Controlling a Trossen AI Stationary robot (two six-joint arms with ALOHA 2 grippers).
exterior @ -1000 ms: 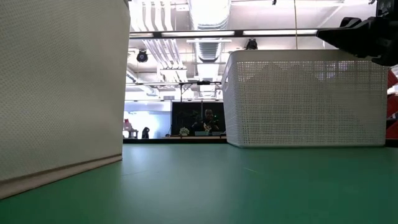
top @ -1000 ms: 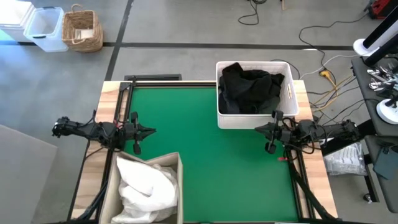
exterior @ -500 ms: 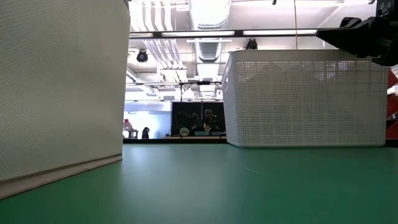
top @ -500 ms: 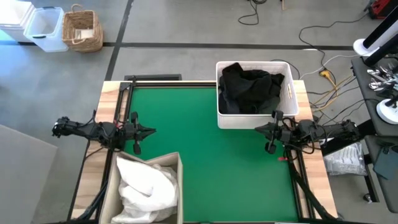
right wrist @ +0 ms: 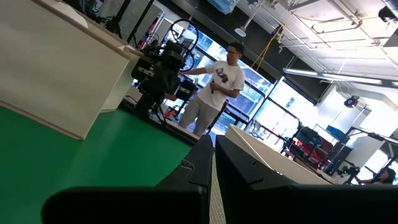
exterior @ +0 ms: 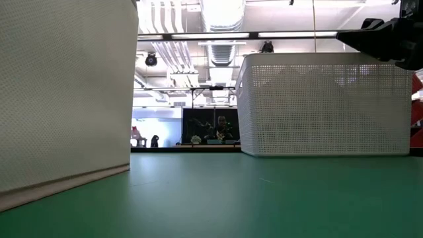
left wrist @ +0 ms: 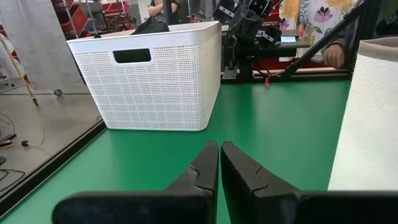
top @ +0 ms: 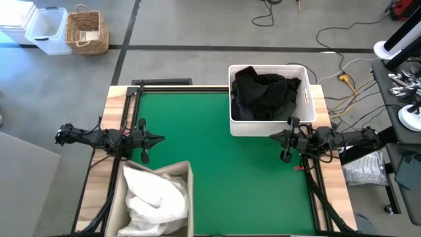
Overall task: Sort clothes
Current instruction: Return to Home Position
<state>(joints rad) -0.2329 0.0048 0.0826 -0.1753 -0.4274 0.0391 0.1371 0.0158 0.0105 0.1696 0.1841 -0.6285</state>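
- Clothes (top: 263, 92), dark, in far-edge basket (top: 310, 99); white clothes (top: 154, 197) in near-edge bin (top: 191, 191).
- Left gripper (top: 161, 139), right gripper (top: 272, 136): jaws pressed together, at opposite mat (top: 223, 164) edges, well apart.

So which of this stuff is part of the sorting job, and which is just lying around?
Job: black clothes in the white perforated plastic basket; white clothes in the beige fabric bin.
Lying about: woven wicker basket, clear plastic tub.

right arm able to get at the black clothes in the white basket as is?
Probably yes. The right gripper sits shut beside the basket, which is open on top, and nothing covers the black clothes. It must clear the rim first.
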